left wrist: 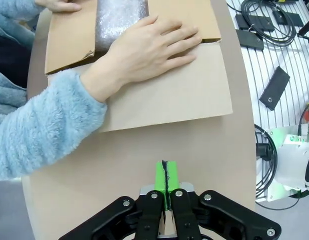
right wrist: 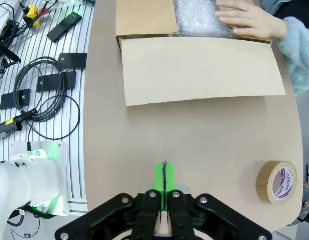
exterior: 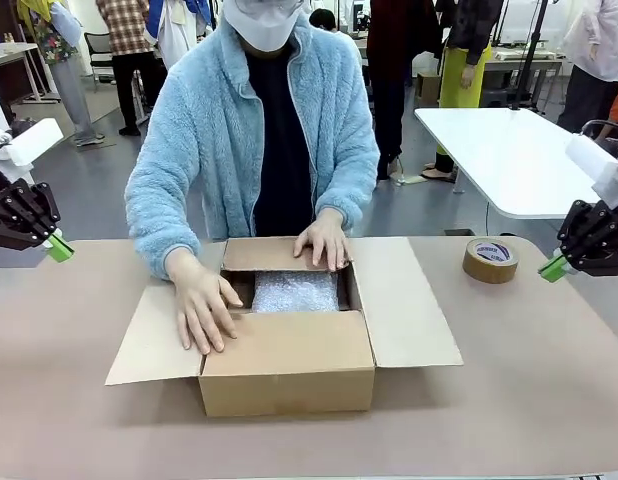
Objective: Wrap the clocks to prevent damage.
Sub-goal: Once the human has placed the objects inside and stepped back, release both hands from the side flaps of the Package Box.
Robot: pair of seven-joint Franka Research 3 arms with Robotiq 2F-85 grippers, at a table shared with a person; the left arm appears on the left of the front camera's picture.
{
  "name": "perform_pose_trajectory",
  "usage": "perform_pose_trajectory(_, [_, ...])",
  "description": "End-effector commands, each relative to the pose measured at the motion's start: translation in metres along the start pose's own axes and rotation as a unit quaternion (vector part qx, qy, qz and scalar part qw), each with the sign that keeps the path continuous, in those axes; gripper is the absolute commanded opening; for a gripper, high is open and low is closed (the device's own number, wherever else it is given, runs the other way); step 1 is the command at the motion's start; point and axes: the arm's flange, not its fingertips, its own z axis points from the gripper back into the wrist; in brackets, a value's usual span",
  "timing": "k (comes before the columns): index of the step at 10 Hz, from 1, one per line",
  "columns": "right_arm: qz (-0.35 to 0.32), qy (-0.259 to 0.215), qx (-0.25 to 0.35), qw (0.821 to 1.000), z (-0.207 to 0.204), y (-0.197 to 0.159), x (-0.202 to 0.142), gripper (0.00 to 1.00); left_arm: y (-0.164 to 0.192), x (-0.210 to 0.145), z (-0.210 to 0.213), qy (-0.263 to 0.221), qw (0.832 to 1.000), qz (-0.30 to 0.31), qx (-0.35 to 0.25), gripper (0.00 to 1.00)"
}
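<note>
We see a brown cardboard box [exterior: 289, 378] [left wrist: 184, 95] [right wrist: 194, 70] standing at the middle of the tan table [exterior: 489, 410]. Its left and right flaps are folded outward above the table, while its near flap is folded in over the opening. Inside the box lies a bundle of clear bubble wrap [exterior: 295, 291] [left wrist: 117, 20] [right wrist: 197, 17], showing through the gap between the near and far flaps. We cannot tell what the wrap encloses.

A person in a light blue fleece jacket [exterior: 249, 130] stands at the far side and leans over the box. The person's nearer hand [exterior: 201, 305] [left wrist: 149, 47] lies open and flat at the left of the opening, with its fingers resting on the near flap. The person's farther hand [exterior: 324, 240] [right wrist: 244, 17] rests open, palm down, on the far flap, with its fingertips at the flap's edge above the wrap.

A roll of brown packing tape [exterior: 490, 260] [right wrist: 277, 182] lies flat on the table to the right of the box, well apart from it and towards the far edge.

Our left gripper [exterior: 59, 247] [left wrist: 165, 170] hangs at the left edge of the table, well apart from the box. It is clenched, with its green pads pressed together, and it grasps nothing. Our right gripper [exterior: 552, 267] [right wrist: 165, 172] hangs at the right edge, near the tape but not touching it. It is likewise clenched on nothing.
</note>
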Motion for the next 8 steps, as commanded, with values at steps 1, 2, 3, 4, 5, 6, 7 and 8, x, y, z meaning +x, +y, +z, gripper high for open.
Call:
perform_pose_trajectory(1, [0.011, -0.009, 0.004, 1.0, -0.0007, -0.0004, -0.0002, 0.01, 0.0003, -0.0005, -0.0001, -0.002, 1.0, 0.0, -0.001, 0.0])
perform_pose_trajectory(2, [0.011, -0.009, 0.004, 1.0, -0.0007, -0.0004, -0.0002, 0.01, 0.0003, -0.0005, -0.0001, -0.002, 1.0, 0.0, -0.001, 0.0])
perform_pose_trajectory(3, [0.011, -0.009, 0.004, 1.0, -0.0007, -0.0004, -0.0002, 0.01, 0.0003, -0.0005, -0.0001, -0.002, 1.0, 0.0, -0.001, 0.0])
perform_pose_trajectory(4, [0.011, -0.009, 0.004, 1.0, -0.0007, -0.0004, -0.0002, 0.01, 0.0003, -0.0005, -0.0001, -0.002, 1.0, 0.0, -0.001, 0.0])
perform_pose_trajectory(5, [0.011, -0.009, 0.004, 1.0, -0.0007, -0.0004, -0.0002, 0.01, 0.0003, -0.0005, -0.0001, -0.002, 1.0, 0.0, -0.001, 0.0])
perform_pose_trajectory(6, [0.011, -0.009, 0.004, 1.0, -0.0007, -0.0004, -0.0002, 0.01, 0.0003, -0.0005, -0.0001, -0.002, 1.0, 0.0, -0.001, 0.0])
perform_pose_trajectory(7, [0.011, -0.009, 0.004, 1.0, -0.0007, -0.0004, -0.0002, 0.01, 0.0003, -0.0005, -0.0001, -0.002, 1.0, 0.0, -0.001, 0.0])
perform_pose_trajectory(8, [0.011, -0.009, 0.004, 1.0, -0.0007, -0.0004, -0.0002, 0.01, 0.0003, -0.0005, -0.0001, -0.002, 1.0, 0.0, -0.001, 0.0])
